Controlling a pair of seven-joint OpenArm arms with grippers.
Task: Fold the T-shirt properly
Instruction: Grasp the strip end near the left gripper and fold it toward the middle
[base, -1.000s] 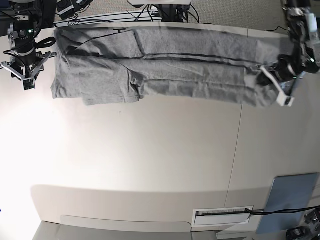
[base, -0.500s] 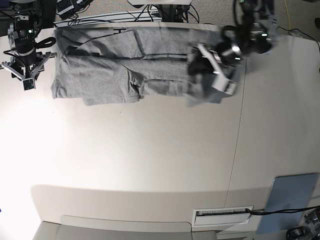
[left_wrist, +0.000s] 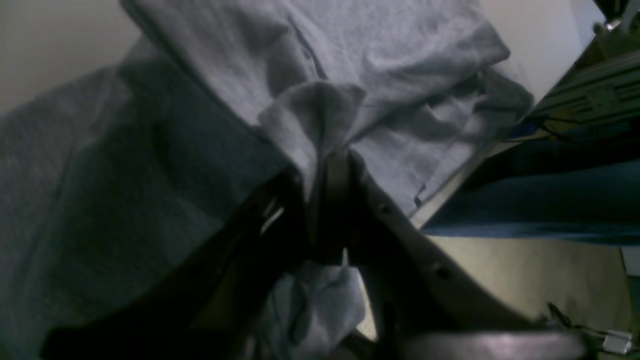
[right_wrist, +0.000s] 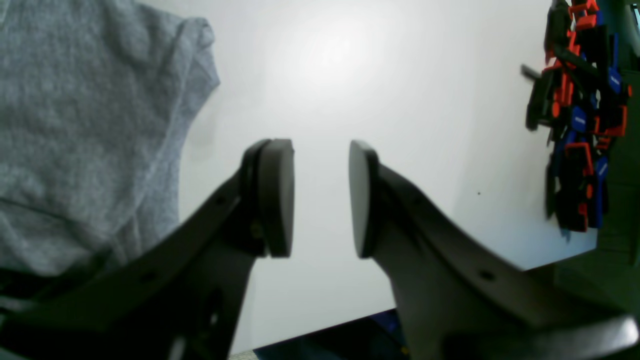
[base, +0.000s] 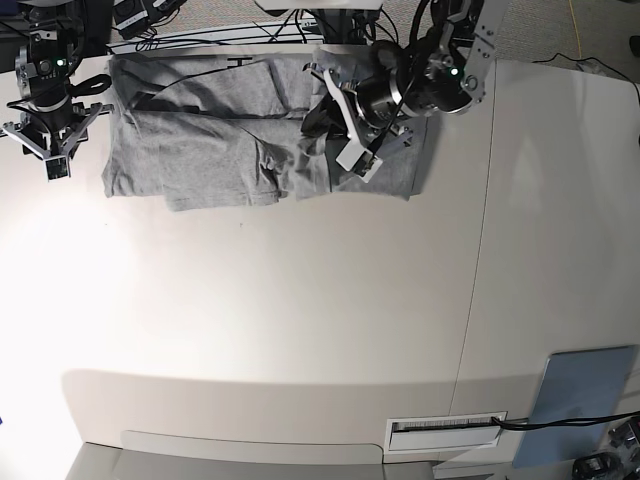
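Note:
The heather-grey T-shirt (base: 200, 150) lies along the far edge of the table, its right end doubled back over the middle. My left gripper (base: 328, 132) hangs over the shirt's middle and is shut on a pinched fold of grey cloth. In the left wrist view the T-shirt (left_wrist: 400, 75) rises into the closed left gripper (left_wrist: 327, 170). My right gripper (base: 52, 158) is open and empty over bare table, just left of the shirt's left edge. In the right wrist view the right gripper (right_wrist: 320, 197) stands apart beside a sleeve of the T-shirt (right_wrist: 75, 125).
A grey-blue flat pad (base: 580, 400) lies at the near right corner. A white slotted plate (base: 445, 430) sits at the front edge. A table seam (base: 478, 260) runs front to back. Cables lie behind the far edge. Red, blue and black clips (right_wrist: 575, 125) hang beside the table.
My left gripper has moved from the far right to the middle, carrying the shirt's right end leftwards and folding it over the rest. The right arm has not moved.

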